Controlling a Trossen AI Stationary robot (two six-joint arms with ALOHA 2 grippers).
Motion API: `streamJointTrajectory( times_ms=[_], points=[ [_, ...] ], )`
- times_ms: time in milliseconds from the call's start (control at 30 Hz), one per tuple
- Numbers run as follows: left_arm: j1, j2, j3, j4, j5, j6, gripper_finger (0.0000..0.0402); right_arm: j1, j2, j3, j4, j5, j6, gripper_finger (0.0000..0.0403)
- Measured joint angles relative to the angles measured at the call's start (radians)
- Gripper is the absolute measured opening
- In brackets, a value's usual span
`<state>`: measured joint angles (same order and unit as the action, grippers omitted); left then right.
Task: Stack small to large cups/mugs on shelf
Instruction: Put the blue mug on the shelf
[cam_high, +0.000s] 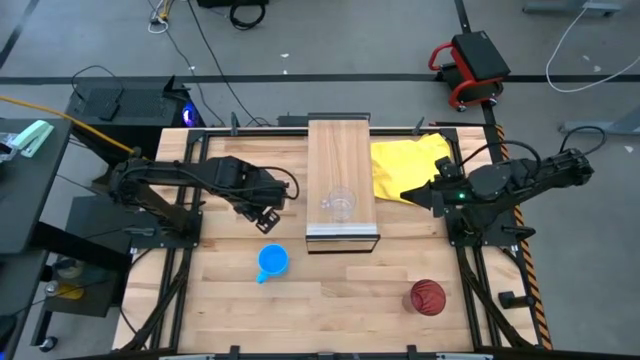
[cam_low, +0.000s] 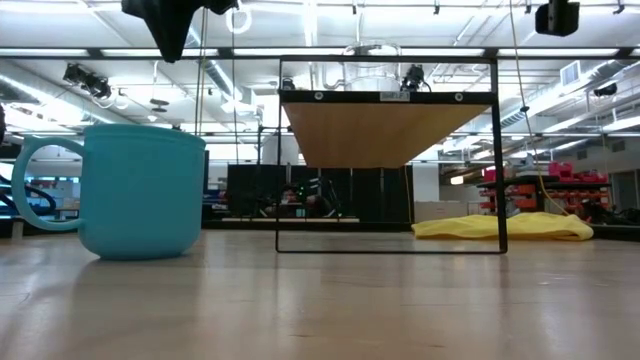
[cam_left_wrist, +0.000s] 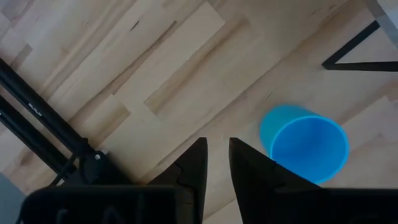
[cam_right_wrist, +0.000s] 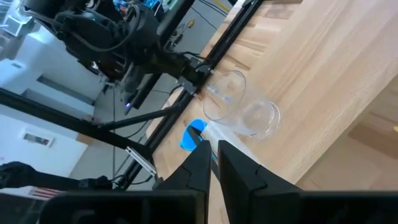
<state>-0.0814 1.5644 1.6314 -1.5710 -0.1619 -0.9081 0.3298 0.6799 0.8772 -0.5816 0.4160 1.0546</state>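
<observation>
The clear glass cup (cam_high: 338, 205) (cam_right_wrist: 239, 109) stands on its base on the light-wood shelf (cam_high: 340, 160) (cam_low: 385, 130), toward the shelf's near end. On the table to the near left of the shelf, the blue mug (cam_high: 272, 262) (cam_left_wrist: 308, 146) (cam_low: 140, 190) sits upright, mouth up. The dark red tumbler (cam_high: 427, 297) stands near the table's near right corner. My left gripper (cam_high: 265, 215) (cam_left_wrist: 217, 144) hovers above the table left of the shelf, just beyond the mug, fingers almost together. My right gripper (cam_high: 408, 197) (cam_right_wrist: 213, 148) hangs just right of the shelf, pointing at the glass, its fingers also close together.
A crumpled yellow cloth (cam_high: 410, 165) (cam_low: 500, 225) lies on the table right of the shelf, under my right arm. The shelf's dark metal frame (cam_low: 390, 248) stands on the table mid-way. Bare wood lies along the near edge (cam_high: 340, 310) between mug and tumbler.
</observation>
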Motion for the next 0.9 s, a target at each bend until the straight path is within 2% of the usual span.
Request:
streamJointTrajectory(
  times_ms=[300,400,600,900],
  points=[
    [0.000,0.003,0.000,0.000,-0.001,-0.005,0.0076,0.000,0.000,0.000,-0.002,-0.013,0.172,0.0035],
    [0.000,0.003,0.000,0.000,-0.001,-0.005,0.0071,0.000,0.000,0.000,-0.007,-0.013,0.166,0.0035],
    [-0.012,0.003,-0.002,0.000,-0.002,-0.032,0.0067,0.010,0.000,0.000,-0.030,-0.024,0.045,0.0035],
    [-0.103,0.003,-0.002,0.000,0.000,-0.130,0.0093,0.069,0.000,0.000,-0.191,-0.028,0.044,0.0035]
  ],
)
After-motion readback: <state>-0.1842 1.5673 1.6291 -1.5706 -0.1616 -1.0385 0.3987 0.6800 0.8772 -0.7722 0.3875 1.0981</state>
